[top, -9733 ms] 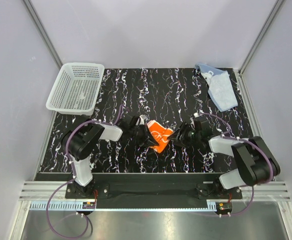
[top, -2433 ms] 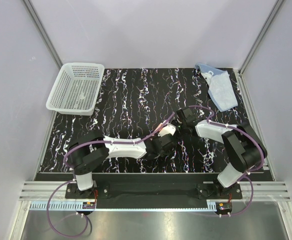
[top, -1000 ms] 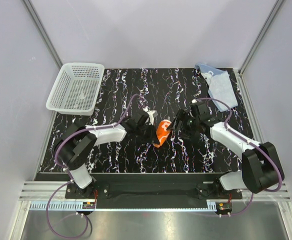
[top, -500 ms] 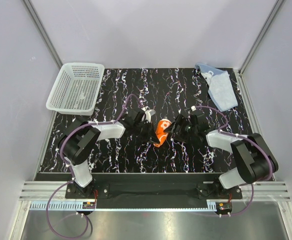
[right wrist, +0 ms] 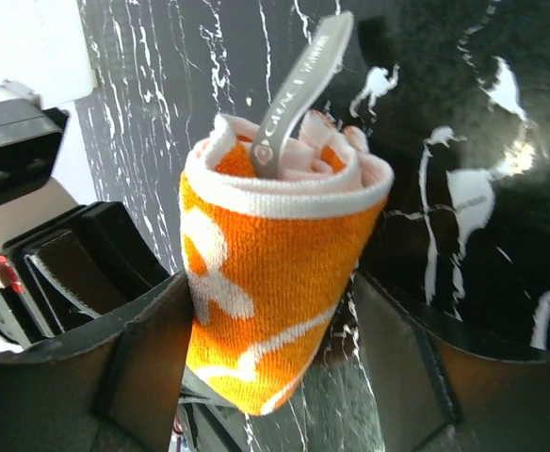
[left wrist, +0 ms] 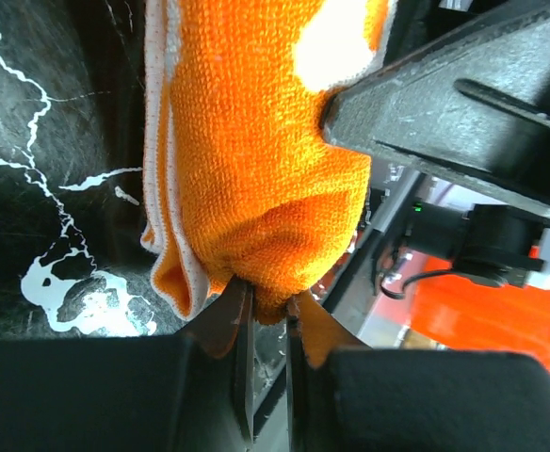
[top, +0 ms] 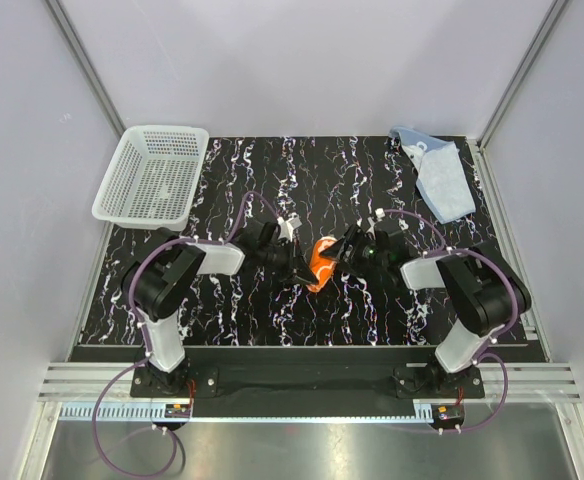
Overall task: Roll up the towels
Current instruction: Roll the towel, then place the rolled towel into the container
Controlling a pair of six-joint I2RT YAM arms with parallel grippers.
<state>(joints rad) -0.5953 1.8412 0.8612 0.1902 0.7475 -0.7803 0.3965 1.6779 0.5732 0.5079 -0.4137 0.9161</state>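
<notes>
The orange towel [top: 321, 263] with white prints is rolled into a short tube near the table's middle. My left gripper [top: 298, 262] is shut on one end of the orange towel [left wrist: 256, 169], pinching a fold between its narrow jaws [left wrist: 267, 306]. My right gripper [top: 346, 256] stands open astride the roll [right wrist: 275, 217]. Its left finger [right wrist: 153, 348] touches the cloth and its right finger [right wrist: 407, 358] stands a little apart. A thin grey label [right wrist: 299, 89] pokes out of the roll's far end. The light blue towel [top: 442, 175] lies crumpled at the back right.
A white mesh basket [top: 152, 175] sits at the back left corner of the black marbled table [top: 272, 190]. Grey walls close in the table on three sides. Both arm bases stand at the near edge.
My right gripper has come in from the right around the orange roll and its jaws have widened a little. The left gripper now pinches the cloth, and the roll has barely shifted.
</notes>
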